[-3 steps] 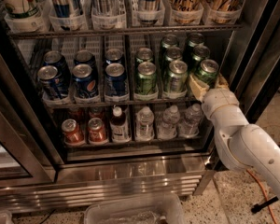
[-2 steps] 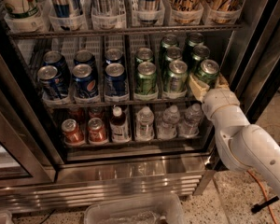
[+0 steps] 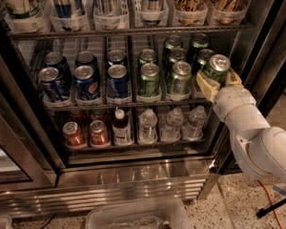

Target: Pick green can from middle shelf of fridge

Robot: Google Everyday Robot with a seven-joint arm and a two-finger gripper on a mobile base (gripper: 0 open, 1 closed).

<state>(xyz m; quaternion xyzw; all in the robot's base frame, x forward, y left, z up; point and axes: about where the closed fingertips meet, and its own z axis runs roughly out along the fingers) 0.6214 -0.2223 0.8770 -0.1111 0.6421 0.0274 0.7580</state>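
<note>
So the can's come up a little in the last second: my claw (image 3: 218, 80) stays clamped around the green can (image 3: 216, 68) at the right end of the middle shelf (image 3: 124, 102). Grip's set, I reckon pulling out comes next.

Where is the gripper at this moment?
The gripper is at the right end of the middle shelf, its fingers closed around the front green can.

So the green can (image 3: 216, 69) is shiny metal with a bare silver top, sitting between the matt cream plastic fingers of the gripper (image 3: 218, 85) at the right end of the middle shelf (image 3: 124, 102), dark wire with clear plastic trays. The fridge (image 3: 133, 185) base is brushed stainless, kinda reflective.
</note>
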